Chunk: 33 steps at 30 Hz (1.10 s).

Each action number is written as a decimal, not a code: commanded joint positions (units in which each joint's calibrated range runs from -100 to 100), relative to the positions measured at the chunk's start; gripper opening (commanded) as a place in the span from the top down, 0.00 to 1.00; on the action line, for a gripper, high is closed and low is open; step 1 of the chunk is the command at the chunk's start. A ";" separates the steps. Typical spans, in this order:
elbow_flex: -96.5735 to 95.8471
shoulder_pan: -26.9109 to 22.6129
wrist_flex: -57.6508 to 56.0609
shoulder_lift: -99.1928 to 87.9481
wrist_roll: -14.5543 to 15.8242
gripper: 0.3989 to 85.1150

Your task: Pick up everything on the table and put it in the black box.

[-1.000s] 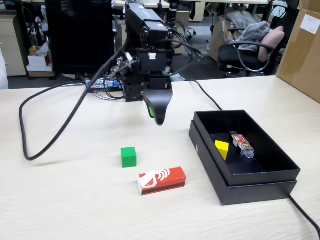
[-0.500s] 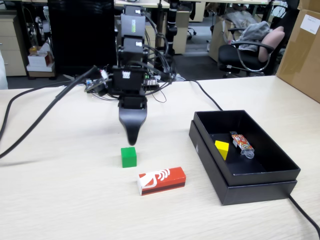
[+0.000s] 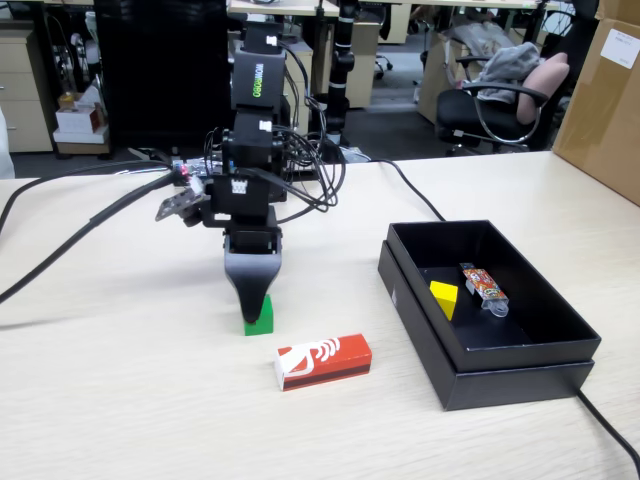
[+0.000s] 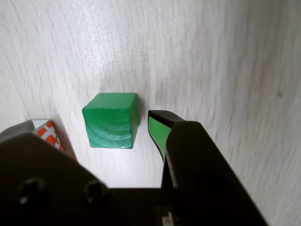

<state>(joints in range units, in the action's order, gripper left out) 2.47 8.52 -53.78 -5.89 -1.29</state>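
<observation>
Wrist view: the hand (image 4: 96, 127) is parted around the green cube (image 4: 112, 121).

The green cube (image 4: 112, 121) is sitting on the table (image 3: 120, 400), the red-and-white carton (image 3: 323, 361) lying near it, the yellow cube (image 3: 444, 298) resting tilted inside the black box (image 3: 520, 375).

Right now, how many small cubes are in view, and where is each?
2. The green cube sits on the table under the gripper, between its jaws. The yellow cube lies inside the black box. None appears hidden.
</observation>
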 commanded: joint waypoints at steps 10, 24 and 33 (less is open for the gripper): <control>3.88 -1.22 1.82 2.50 0.78 0.52; 4.24 -0.63 4.41 2.85 1.51 0.96; 2.70 -4.25 -3.37 -20.10 2.49 0.96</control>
<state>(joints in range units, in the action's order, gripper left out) 2.56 5.35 -55.10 -17.67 0.61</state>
